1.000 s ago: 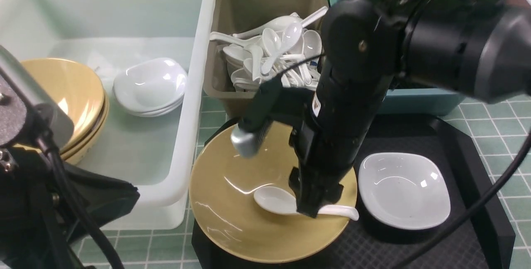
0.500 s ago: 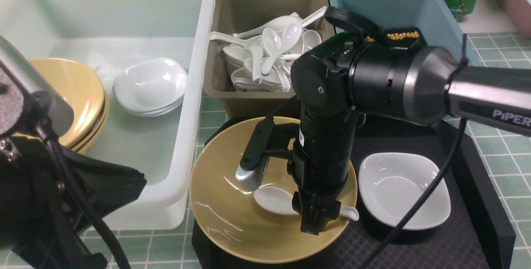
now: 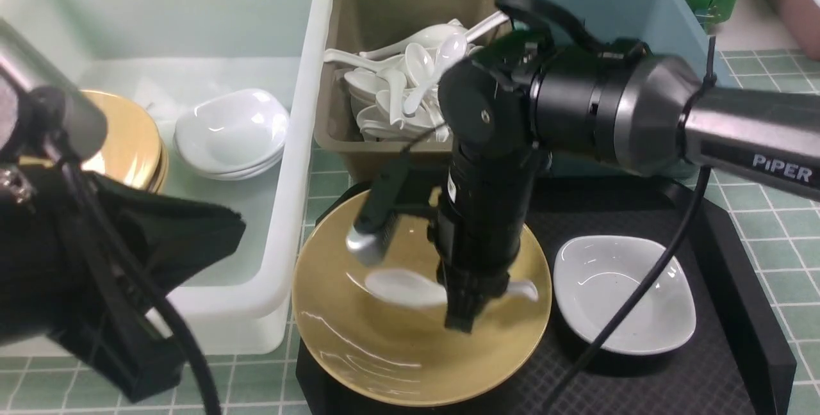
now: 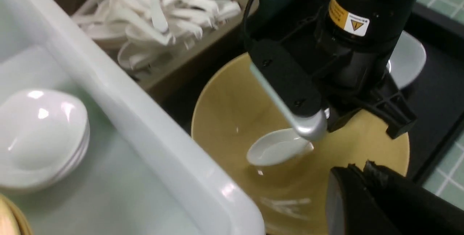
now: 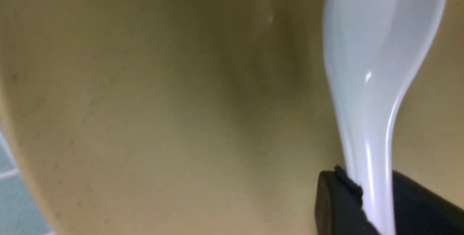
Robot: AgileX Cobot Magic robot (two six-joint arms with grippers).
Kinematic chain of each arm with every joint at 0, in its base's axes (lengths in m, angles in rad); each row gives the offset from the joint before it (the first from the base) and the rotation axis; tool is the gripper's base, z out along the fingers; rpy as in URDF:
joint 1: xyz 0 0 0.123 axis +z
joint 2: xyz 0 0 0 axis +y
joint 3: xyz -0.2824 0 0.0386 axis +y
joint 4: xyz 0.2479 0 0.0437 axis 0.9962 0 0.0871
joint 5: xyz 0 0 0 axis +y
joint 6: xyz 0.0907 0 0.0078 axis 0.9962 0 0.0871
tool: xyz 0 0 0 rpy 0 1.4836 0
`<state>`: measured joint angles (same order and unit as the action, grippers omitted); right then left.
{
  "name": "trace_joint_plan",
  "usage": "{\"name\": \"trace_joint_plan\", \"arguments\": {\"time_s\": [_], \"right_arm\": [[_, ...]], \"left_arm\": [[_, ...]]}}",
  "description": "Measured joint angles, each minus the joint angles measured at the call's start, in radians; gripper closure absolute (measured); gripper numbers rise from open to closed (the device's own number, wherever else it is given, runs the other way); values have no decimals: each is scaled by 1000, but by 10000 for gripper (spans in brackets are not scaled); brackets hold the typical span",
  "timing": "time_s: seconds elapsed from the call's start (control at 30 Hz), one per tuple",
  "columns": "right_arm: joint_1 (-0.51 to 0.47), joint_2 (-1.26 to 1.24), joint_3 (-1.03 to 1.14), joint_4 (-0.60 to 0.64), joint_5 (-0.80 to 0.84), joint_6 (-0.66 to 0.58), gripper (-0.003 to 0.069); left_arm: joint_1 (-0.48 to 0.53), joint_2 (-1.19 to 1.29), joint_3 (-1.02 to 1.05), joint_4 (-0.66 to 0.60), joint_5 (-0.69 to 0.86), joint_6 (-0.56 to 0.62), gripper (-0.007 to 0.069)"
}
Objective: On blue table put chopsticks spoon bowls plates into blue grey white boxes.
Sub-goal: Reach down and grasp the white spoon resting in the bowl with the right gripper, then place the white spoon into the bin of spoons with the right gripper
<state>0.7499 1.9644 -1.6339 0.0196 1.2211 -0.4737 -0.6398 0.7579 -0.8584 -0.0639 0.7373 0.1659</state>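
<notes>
The right tool (image 3: 462, 316) is clamped on the handle of the white spoon (image 3: 400, 288), whose scoop sits over the hollow of the tan bowl (image 3: 384, 357). The left tool (image 4: 359, 169), closed and empty, hangs beside the bowl, over the white tub (image 3: 301, 146). A white dish (image 3: 624, 300) lies just beside the bowl, opposite the tub.

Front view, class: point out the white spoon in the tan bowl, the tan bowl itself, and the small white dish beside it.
spoon (image 3: 400, 287), front view, on its scoop.
tan bowl (image 3: 384, 351), front view, on its bare inner wall.
white dish (image 3: 599, 287), front view, on its hollow.
</notes>
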Motion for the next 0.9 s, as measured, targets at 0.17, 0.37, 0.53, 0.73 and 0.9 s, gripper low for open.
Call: {"name": "trace_joint_plan", "arguments": {"time_s": [0.17, 0.37, 0.53, 0.73, 0.9], "right_arm": [[-35, -3, -192, -131, 3, 79, 485], [-132, -11, -314, -170, -207, 218, 485], [-193, 7, -322, -171, -448, 325, 485], [-235, 113, -326, -171, -589, 407, 485], [-263, 172, -326, -170, -613, 462, 446]], "left_arm": [[0, 74, 0, 0, -75, -12, 622], [0, 192, 2, 0, -134, -14, 622], [0, 278, 2, 0, -164, -14, 622], [0, 321, 5, 0, -166, -14, 622], [0, 322, 5, -14, -151, -14, 622]]}}
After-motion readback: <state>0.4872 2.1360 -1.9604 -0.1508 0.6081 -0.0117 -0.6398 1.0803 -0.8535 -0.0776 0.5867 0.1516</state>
